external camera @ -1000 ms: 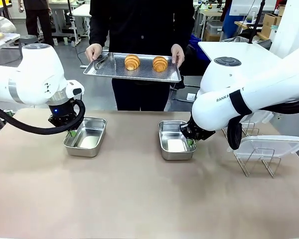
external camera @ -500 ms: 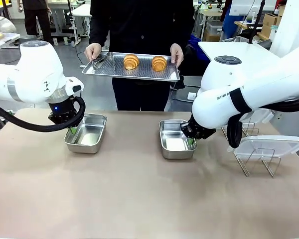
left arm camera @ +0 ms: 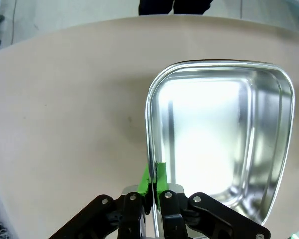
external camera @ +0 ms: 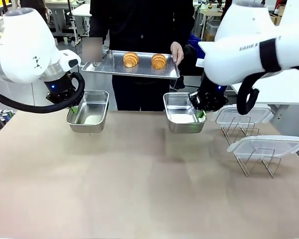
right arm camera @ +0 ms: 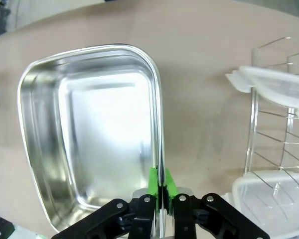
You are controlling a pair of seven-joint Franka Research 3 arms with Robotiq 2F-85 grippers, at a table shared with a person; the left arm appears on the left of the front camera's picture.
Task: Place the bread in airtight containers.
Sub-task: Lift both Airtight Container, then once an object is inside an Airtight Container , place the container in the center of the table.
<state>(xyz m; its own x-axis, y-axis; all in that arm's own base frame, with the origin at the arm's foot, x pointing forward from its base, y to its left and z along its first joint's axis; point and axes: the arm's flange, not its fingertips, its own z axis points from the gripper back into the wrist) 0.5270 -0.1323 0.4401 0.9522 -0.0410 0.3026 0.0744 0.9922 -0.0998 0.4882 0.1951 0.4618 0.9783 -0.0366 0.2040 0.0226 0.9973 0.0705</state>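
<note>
Gripping, left side: the left gripper [left arm camera: 153,172] is pinched tight on the side rim of the left steel container [external camera: 89,112], holding it off the table [external camera: 139,189].
Right side: the right gripper [right arm camera: 160,179] is clamped on the rim of the right steel container [external camera: 182,115], also raised.
Bread: the left croissant [external camera: 131,59] and the right croissant [external camera: 159,61] sit on the perforated tray [external camera: 109,67] a person holds.
Lids: two clear lids [external camera: 266,145] rest on the wire rack [external camera: 259,163].

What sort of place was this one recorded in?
Probably a robotics lab or workshop, not a kitchen: a white left arm and right arm share a tan table, and workbenches stand behind the person holding a perforated tray of croissants.
</note>
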